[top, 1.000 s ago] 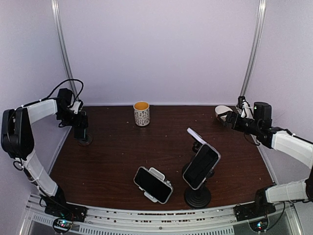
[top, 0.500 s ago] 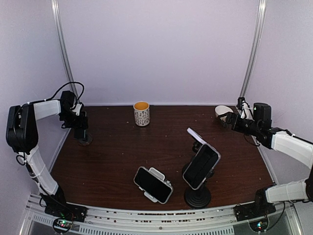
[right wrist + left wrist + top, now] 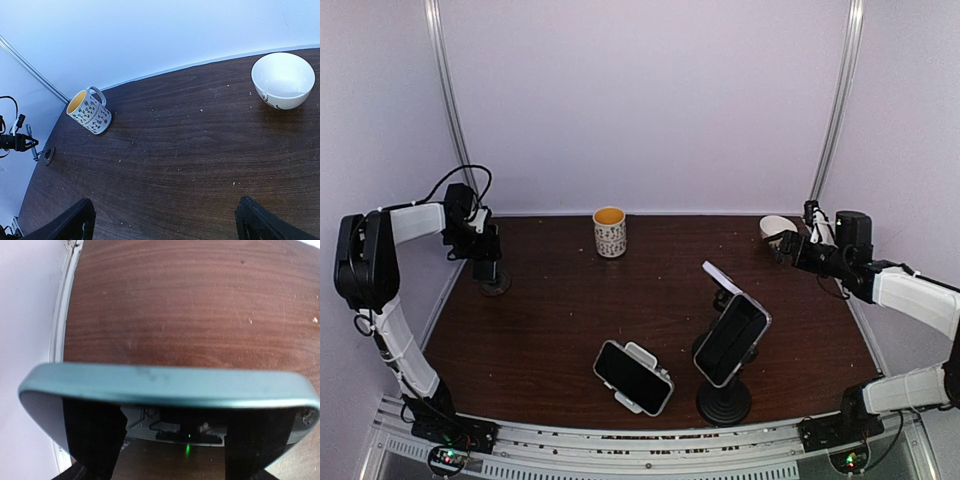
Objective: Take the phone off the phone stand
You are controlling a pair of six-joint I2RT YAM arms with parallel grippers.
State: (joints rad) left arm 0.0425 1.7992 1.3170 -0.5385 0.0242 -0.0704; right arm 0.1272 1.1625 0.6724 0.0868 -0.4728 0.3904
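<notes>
A teal-edged phone (image 3: 165, 387) with a dark face runs across the whole left wrist view. It hides the tips of both black fingers (image 3: 92, 440), so contact with it cannot be judged. In the top view my left gripper (image 3: 483, 252) is down on that phone at the far left, above the round base of its phone stand (image 3: 494, 287). My right gripper (image 3: 786, 243) hovers open and empty at the far right, beside a white bowl (image 3: 775, 227). In its own view the right gripper (image 3: 165, 225) has only bare table between the fingers.
A second phone (image 3: 731, 340) leans on a black stand (image 3: 724, 403) at centre right, with a small white holder (image 3: 720, 276) behind it. A third phone (image 3: 633, 377) lies in a white cradle near the front. A patterned mug (image 3: 610, 231) stands at the back.
My left arm has drawn in towards the stand, and its fingers have come closer together around the phone. The right arm has barely moved.
</notes>
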